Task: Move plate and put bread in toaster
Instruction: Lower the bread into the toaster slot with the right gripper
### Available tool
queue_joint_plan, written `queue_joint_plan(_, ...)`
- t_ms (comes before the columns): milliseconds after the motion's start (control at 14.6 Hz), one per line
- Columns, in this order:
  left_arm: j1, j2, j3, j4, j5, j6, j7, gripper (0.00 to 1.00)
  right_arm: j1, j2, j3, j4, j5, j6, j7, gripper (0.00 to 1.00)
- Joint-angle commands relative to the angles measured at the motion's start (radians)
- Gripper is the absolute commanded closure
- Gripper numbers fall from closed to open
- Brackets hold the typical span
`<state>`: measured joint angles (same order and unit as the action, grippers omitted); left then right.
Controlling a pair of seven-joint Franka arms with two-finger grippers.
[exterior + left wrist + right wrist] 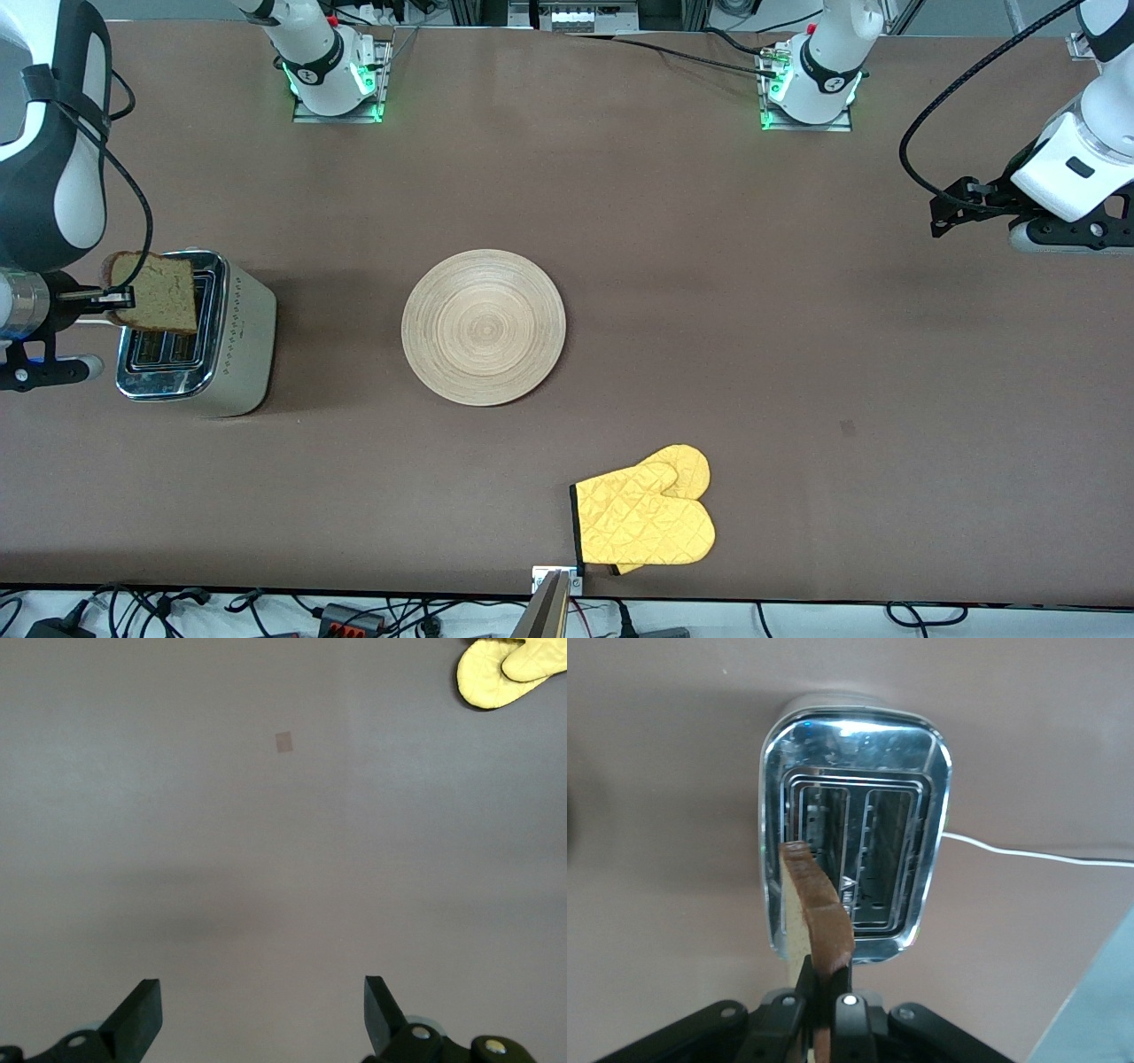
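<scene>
Right gripper (819,997) jaws clamp bread (158,292) above toaster (199,332).

Left hand (261,1014) over bare brown bench (221,859), fingers (137,1014) spread wide, nothing between them. Small square mark (283,742) on bench. Yellow mitt (509,669) partly in frame.

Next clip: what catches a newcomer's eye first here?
The right pincer holds the bread upright over the toaster at the right arm's end. The bare plate lies mid-table, yellow oven mitts nearer the front camera; the left pincer waits open.
</scene>
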<state>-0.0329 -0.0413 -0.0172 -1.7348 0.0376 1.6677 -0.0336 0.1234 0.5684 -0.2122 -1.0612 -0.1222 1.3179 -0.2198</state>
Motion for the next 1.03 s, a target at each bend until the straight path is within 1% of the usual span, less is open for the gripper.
queue_joint_plan(0, 0.004, 0.000, -0.003, 0.011, -0.009, -0.016, -0.006, 0.00, 0.001, 0.034, 0.007, 0.038, -0.057, 0.001, -0.055, 1.00)
queue_joint_plan(615, 0.004, 0.000, -0.003, 0.011, -0.009, -0.016, -0.006, 0.00, 0.002, 0.100, 0.008, 0.032, -0.056, 0.035, -0.053, 1.00)
queue_joint_plan(820, 0.004, 0.000, -0.003, 0.011, -0.010, -0.016, -0.006, 0.00, 0.005, 0.111, 0.008, 0.030, -0.056, 0.089, -0.049, 1.00)
queue_joint_plan(957, 0.004, 0.000, -0.003, 0.011, -0.010, -0.016, -0.006, 0.00, 0.005, 0.117, 0.010, 0.030, -0.056, 0.098, -0.046, 1.00)
